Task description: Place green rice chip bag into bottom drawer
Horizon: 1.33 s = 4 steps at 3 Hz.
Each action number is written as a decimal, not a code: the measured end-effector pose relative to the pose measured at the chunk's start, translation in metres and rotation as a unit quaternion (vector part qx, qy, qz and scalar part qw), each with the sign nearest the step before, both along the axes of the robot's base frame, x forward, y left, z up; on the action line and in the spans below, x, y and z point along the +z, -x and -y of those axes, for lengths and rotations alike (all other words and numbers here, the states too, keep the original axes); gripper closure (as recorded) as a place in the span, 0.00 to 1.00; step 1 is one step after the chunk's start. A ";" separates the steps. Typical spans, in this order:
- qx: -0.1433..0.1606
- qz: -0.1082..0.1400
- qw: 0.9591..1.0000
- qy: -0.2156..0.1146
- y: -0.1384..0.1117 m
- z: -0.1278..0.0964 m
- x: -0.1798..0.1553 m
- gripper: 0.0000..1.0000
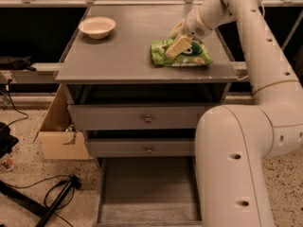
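Grasping step: gripper (pixel 177 38) open over green rice chip bag (pixel 184 56) by desk's (pixel 123 51) right edge; next up, pinch and carry down to bottom drawer (pixel 147 193).

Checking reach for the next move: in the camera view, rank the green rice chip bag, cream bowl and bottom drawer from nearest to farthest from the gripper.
1. green rice chip bag: right side of the tabletop, with the gripper down on it.
2. cream bowl: back left of the same tabletop.
3. bottom drawer: pulled open, low near the floor.
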State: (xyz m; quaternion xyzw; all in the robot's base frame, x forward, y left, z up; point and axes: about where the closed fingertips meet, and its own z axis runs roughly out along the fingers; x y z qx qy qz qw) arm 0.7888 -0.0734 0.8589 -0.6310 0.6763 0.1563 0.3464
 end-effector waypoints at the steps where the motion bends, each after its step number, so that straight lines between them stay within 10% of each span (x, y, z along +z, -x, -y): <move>1: 0.000 0.000 1.000 0.000 0.000 0.000 0.000 0.70; 2: 0.002 0.003 1.000 0.003 0.000 -0.001 0.002 0.99; 4: -0.006 0.040 0.999 0.032 0.025 0.029 0.058 1.00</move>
